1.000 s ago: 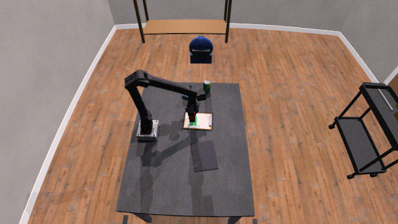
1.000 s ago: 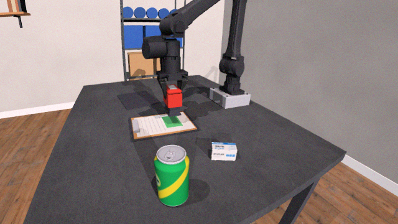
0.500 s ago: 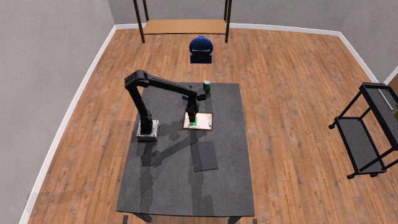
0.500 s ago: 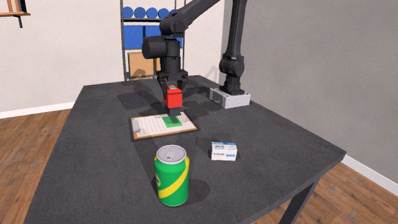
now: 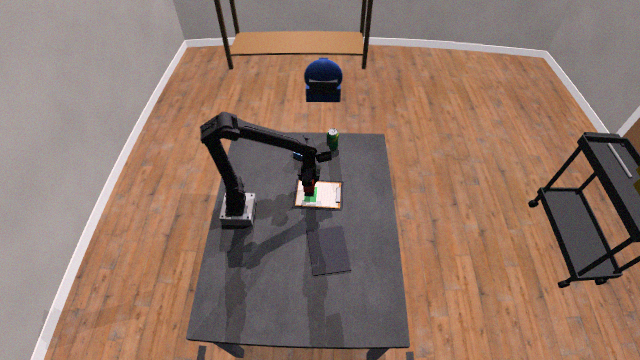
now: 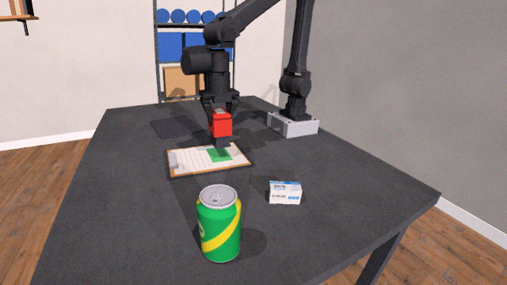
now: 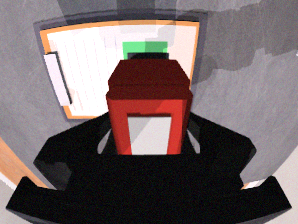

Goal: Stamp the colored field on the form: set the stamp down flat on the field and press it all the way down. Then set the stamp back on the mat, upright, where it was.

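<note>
The gripper (image 6: 220, 115) pinches the red stamp (image 6: 220, 123) near the middle of the frame, over the far edge of the green field (image 6: 219, 153). Pressing here could print partly off the field.

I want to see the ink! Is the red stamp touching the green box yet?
Cannot tell. In the exterior view the stamp stands right at the green field's far edge, showing neither contact nor gap.

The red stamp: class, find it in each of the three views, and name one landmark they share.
Top: the red stamp sits mid-table under the arm's end, over the clipboard's left edge.
Exterior: the stamp is centre-frame, held in the pincer above the green field.
Wrist: it fills the centre.
Shared landmark: the clipboard.
</note>
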### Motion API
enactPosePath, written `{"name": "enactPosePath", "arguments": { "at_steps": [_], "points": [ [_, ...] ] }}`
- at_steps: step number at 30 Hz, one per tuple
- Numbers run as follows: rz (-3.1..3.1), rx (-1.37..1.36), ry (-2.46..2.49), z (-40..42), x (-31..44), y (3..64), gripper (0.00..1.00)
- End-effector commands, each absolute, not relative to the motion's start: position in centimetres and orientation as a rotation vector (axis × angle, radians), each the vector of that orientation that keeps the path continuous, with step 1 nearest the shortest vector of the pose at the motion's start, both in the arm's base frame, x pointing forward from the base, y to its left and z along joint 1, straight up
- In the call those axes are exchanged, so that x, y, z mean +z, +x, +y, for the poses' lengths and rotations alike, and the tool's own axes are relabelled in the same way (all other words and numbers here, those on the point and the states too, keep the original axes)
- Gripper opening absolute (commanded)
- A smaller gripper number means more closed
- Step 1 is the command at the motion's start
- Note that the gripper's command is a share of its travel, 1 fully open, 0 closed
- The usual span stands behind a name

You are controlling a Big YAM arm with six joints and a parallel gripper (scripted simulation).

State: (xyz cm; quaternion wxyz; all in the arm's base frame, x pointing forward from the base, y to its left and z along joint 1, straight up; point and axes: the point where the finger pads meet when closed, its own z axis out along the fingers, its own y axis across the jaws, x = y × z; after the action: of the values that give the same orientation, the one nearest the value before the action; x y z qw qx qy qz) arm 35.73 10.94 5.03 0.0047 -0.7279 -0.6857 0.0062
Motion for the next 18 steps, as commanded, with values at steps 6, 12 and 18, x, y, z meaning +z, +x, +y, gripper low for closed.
{"name": "enactPosePath", "arguments": {
  "at_steps": [6,12,18],
  "points": [
    [-2.158,-0.044,-2.304,11.86,6.83,38.53,0.33],
    [-2.163,-0.073,-2.31,11.89,7.69,38.64,0.33],
    [-2.163,-0.073,-2.31,11.89,7.69,38.64,0.33]
  ]
}}
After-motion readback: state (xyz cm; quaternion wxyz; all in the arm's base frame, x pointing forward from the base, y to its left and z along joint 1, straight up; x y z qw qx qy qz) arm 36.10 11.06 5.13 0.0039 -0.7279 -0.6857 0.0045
